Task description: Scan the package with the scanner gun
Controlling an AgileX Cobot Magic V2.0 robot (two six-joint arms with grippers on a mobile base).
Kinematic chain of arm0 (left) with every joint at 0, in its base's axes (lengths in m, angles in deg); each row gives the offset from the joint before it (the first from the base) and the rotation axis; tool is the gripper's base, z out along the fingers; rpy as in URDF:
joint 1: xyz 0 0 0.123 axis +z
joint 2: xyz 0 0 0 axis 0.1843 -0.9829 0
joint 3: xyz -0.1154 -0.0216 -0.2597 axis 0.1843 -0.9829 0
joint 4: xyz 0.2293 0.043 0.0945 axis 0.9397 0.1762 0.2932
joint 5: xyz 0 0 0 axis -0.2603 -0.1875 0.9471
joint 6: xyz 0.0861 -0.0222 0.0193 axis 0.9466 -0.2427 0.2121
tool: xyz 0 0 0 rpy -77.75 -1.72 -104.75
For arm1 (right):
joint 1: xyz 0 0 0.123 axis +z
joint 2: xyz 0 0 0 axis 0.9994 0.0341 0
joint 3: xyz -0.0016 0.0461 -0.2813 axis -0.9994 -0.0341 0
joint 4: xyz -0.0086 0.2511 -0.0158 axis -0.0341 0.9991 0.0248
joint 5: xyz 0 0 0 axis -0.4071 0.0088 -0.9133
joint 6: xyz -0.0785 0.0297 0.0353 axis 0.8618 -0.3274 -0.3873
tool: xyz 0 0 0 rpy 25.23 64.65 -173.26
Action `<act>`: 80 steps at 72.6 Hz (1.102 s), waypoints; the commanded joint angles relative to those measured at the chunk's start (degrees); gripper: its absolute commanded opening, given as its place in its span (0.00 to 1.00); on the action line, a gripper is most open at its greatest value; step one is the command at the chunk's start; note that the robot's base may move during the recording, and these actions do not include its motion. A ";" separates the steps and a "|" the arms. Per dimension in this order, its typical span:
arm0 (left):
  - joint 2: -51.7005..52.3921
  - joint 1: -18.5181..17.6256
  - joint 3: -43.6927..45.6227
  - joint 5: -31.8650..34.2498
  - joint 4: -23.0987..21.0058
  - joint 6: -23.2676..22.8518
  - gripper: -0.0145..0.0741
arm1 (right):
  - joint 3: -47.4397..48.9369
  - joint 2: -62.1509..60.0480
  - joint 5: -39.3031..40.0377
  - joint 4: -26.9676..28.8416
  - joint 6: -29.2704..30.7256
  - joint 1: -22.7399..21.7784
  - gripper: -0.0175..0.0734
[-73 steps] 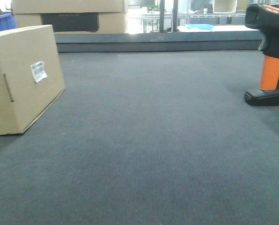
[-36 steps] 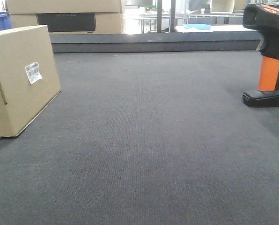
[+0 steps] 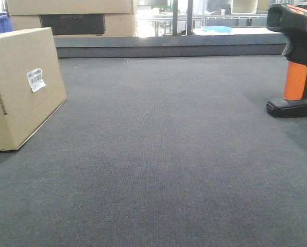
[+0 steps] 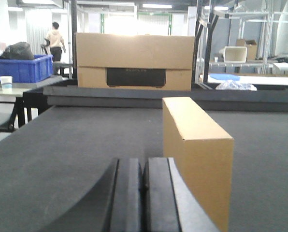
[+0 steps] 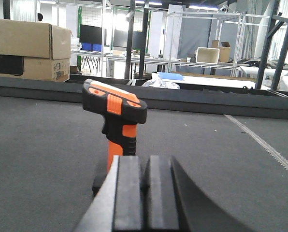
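The package [image 3: 22, 87] is a plain tan cardboard box standing at the left of the dark mat, a small white barcode label [image 3: 35, 80] on its right-facing side. In the left wrist view the package [image 4: 197, 150] stands just ahead and to the right of my left gripper [image 4: 143, 166], which is shut and holds nothing. The scanner gun [image 3: 296, 56] stands upright on its black base at the far right, black head over an orange handle. In the right wrist view the scanner gun [image 5: 116, 121] is close ahead, slightly left of my right gripper [image 5: 144, 166], also shut and empty.
A larger tan box with a black panel [image 4: 134, 62] sits behind a raised dark ledge [image 3: 169, 46] at the back of the mat. A blue crate [image 4: 23, 67], metal racks and a standing person [image 4: 54, 38] lie beyond. The mat [image 3: 164, 154] spreads between package and scanner.
The package and scanner have shifted slightly left in the front view, mostly over the first half second; the camera view moved a little. Neither object changed its pose on the mat.
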 commanded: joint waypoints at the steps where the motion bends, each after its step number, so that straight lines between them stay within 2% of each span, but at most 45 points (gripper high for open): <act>1: -0.56 0.11 4.55 -6.96 -2.66 0.00 0.04 | 0.00 -0.03 1.02 0.00 0.49 0.11 0.01; 7: -3.83 0.11 9.56 -14.39 -5.01 0.00 0.04 | 0.00 -0.03 1.02 0.00 0.49 0.11 0.01; 17: -13.26 0.11 19.12 -22.29 -5.87 0.00 0.04 | 0.00 -0.03 1.02 0.00 0.49 0.11 0.01; 39: -43.43 0.11 43.14 -41.75 -6.58 0.00 0.04 | 0.00 -0.03 1.02 0.00 0.49 0.11 0.01; 51: -54.25 0.11 50.62 -40.37 -8.92 0.00 0.04 | 0.00 -0.03 1.02 0.00 0.49 0.11 0.01; 59: -58.98 0.11 52.55 -36.47 -13.76 0.00 0.04 | 0.00 -0.03 1.02 0.00 0.49 0.11 0.01; 63: -61.60 -0.01 55.07 -38.69 -15.03 0.00 0.04 | 0.00 -0.03 1.02 0.00 0.49 0.11 0.01; 70: -68.34 -0.02 62.12 -49.72 -14.61 -0.65 0.04 | 0.00 -0.03 1.02 0.00 0.49 0.11 0.01; 74: -71.87 -0.16 65.73 -52.28 -13.51 -0.86 0.04 | 0.00 -0.03 1.02 0.00 0.49 0.11 0.01; 77: -73.84 -0.80 67.81 -53.06 -11.15 -2.96 0.04 | 0.00 -0.03 1.02 0.00 0.49 0.11 0.01; 80: -75.67 -2.02 69.93 -53.17 -6.62 -6.10 0.04 | 0.00 -0.03 1.02 0.00 0.49 0.11 0.01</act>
